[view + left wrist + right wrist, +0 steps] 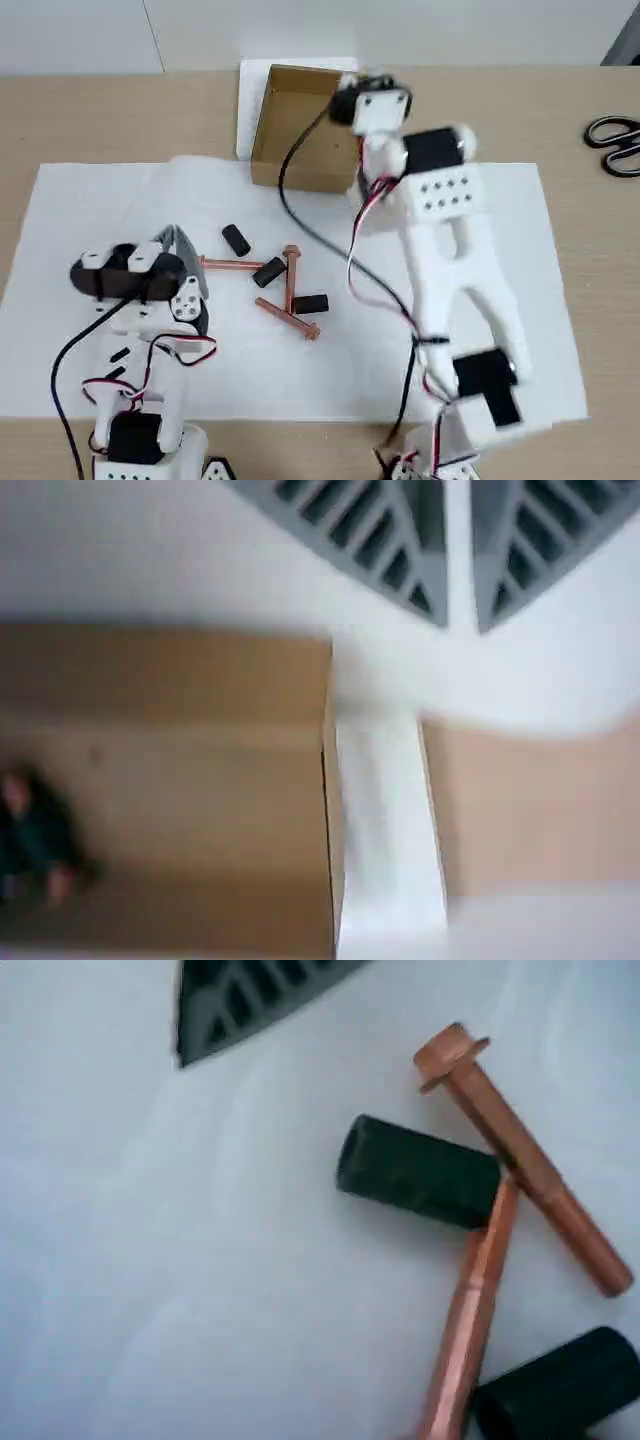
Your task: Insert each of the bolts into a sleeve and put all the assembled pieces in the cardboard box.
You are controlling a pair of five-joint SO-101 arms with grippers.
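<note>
Three copper bolts (245, 263) (291, 280) (288, 318) and three black sleeves (235, 238) (268, 272) (310, 303) lie loose and unjoined mid-paper. The right wrist view looks down on two bolts (530, 1160) (470, 1320) and two sleeves (420, 1170) (560, 1390). My right gripper (350, 108) hangs over the right side of the cardboard box (300, 172); one finger (250, 1000) shows with nothing beside it. My left gripper (178, 245) sits by the long bolt's end, fingers (400, 550) nearly together and empty, facing the box (180, 680). A dark blur (35, 835) sits at the box.
A white paper sheet (120, 200) covers the work area. Scissors (615, 145) lie on the bare table at the far right. The right arm's cables (350, 250) hang across the paper just right of the bolts.
</note>
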